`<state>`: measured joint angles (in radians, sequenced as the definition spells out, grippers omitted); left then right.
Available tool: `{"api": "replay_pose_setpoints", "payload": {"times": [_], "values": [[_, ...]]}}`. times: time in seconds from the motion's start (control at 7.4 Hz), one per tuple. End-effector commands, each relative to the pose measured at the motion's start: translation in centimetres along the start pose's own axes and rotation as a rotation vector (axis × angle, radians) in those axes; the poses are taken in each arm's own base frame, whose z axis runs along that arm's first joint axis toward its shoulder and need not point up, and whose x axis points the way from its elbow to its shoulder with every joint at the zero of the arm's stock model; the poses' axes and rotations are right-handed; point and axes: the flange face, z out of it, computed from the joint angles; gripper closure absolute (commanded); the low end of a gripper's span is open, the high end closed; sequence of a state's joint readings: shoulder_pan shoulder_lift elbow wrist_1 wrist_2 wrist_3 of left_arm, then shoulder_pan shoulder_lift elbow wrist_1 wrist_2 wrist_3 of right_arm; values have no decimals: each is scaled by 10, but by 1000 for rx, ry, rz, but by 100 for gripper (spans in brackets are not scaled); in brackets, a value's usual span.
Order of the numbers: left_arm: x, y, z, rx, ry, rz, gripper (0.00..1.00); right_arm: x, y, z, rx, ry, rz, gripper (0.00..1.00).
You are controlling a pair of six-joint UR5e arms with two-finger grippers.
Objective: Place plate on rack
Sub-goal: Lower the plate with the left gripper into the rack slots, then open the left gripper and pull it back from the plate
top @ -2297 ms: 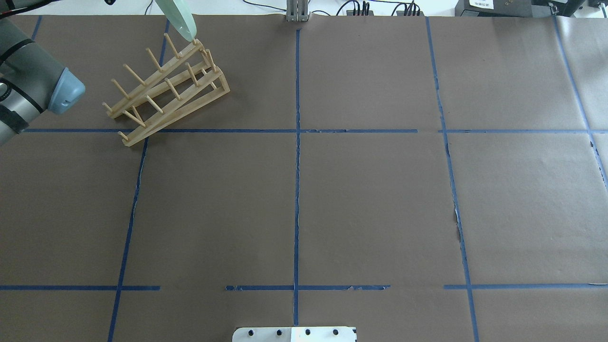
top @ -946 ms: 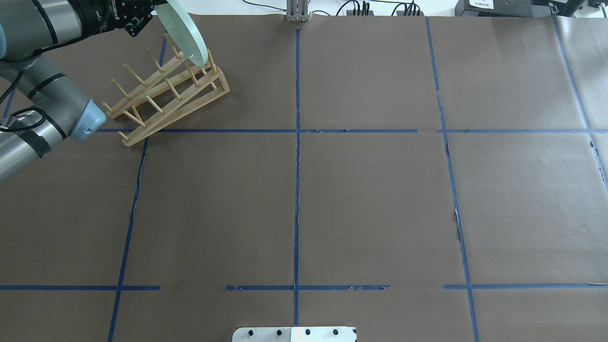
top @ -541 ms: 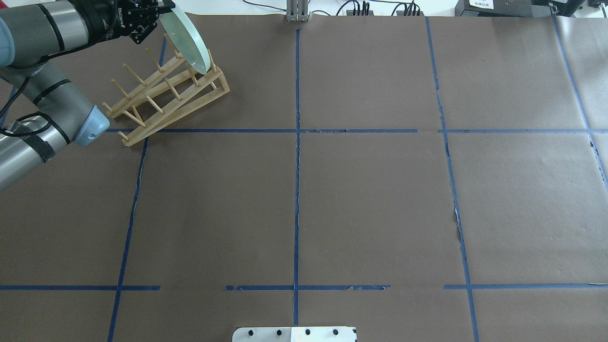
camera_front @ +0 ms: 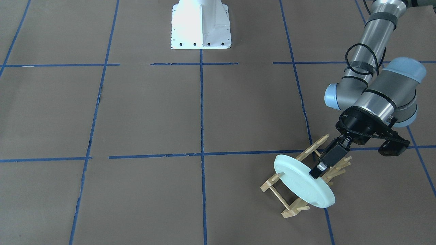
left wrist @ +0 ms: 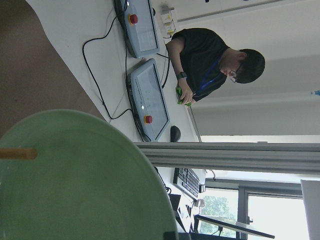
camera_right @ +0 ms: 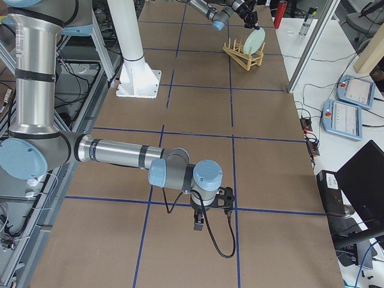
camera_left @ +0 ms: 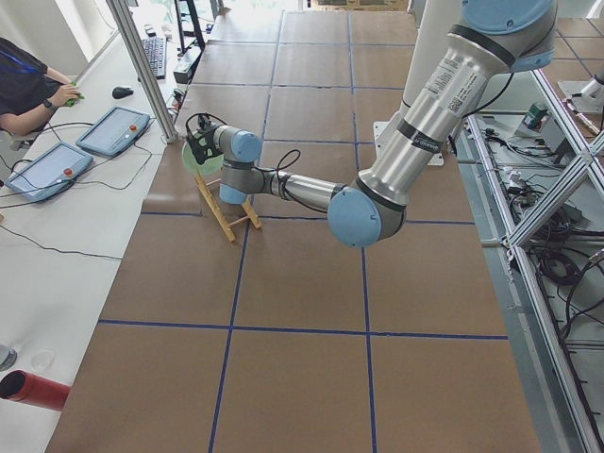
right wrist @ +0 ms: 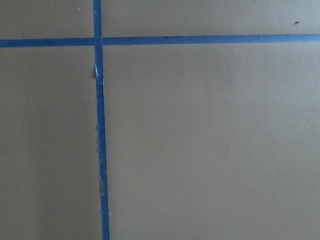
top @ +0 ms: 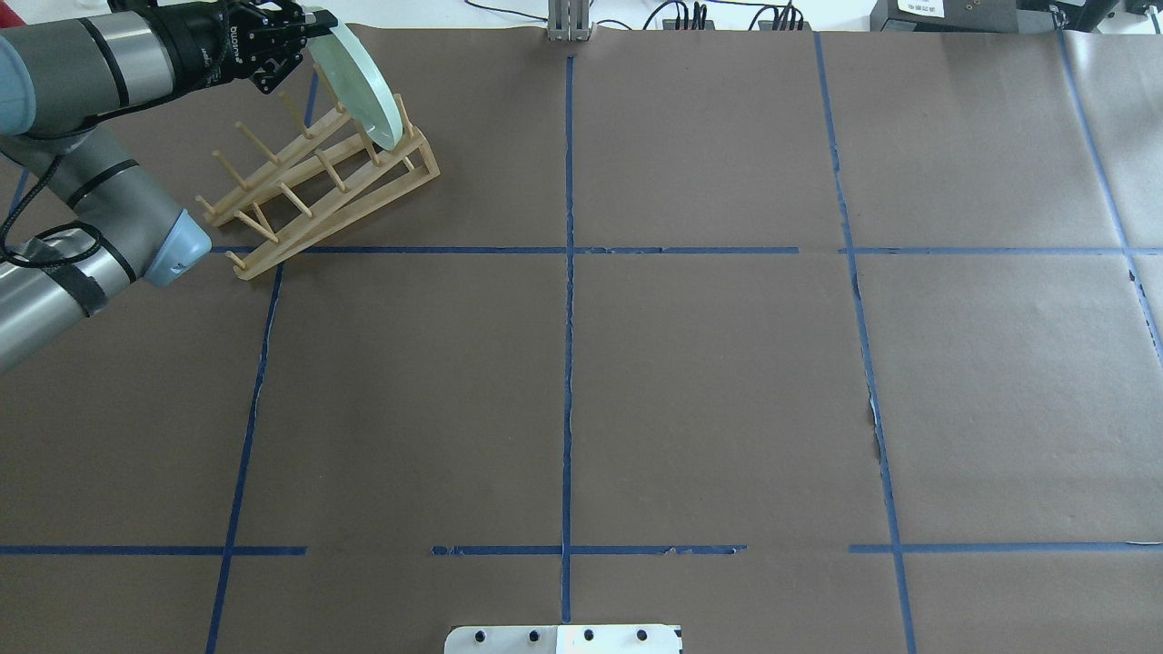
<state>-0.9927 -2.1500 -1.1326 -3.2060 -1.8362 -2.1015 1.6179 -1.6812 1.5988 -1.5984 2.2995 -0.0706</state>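
The pale mint-green plate (top: 359,77) stands on edge, tilted, with its lower edge among the pegs at the far end of the light-wood rack (top: 318,182). My left gripper (top: 307,23) is shut on the plate's upper rim. The front-facing view shows one finger (camera_front: 320,167) pressed on the plate (camera_front: 303,185) over the rack (camera_front: 289,212). The plate fills the lower left of the left wrist view (left wrist: 75,185), with one peg (left wrist: 17,153) in front of it. My right gripper (camera_right: 201,223) shows only in the exterior right view, low over bare paper, and I cannot tell whether it is open or shut.
The rack stands close to the table's far left edge. An aluminium post (top: 569,23) rises at the far edge's middle. The white robot base (camera_front: 201,27) is at the near edge. An operator (camera_left: 28,85) sits with tablets beyond the far edge.
My left arm has come in from the left with the plate and lowered it from above the rack's far end down among the end pegs.
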Motion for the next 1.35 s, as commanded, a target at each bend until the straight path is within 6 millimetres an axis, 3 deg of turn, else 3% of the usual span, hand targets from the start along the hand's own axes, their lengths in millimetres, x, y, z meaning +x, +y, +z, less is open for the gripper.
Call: {"api": "replay_pose_setpoints", "payload": {"times": [0.0, 0.41, 0.68, 0.81, 1.22], "values": [[-4, -2, 0, 4, -8, -1, 100, -1, 0, 0, 0, 0, -2, 0], [-3, -3, 1, 18, -3, -2, 0, 0, 0, 0, -1, 0, 0, 0], [3, 0, 5, 23, -44, 70, 0, 0, 0, -1, 1, 0, 0, 0], [4, 6, 6, -41, -167, 133, 0, 0, 0, -1, 1, 0, 0, 0], [-15, 6, -23, -122, -601, 326, 0, 0, 0, 0, 0, 0, 1, 0]]}}
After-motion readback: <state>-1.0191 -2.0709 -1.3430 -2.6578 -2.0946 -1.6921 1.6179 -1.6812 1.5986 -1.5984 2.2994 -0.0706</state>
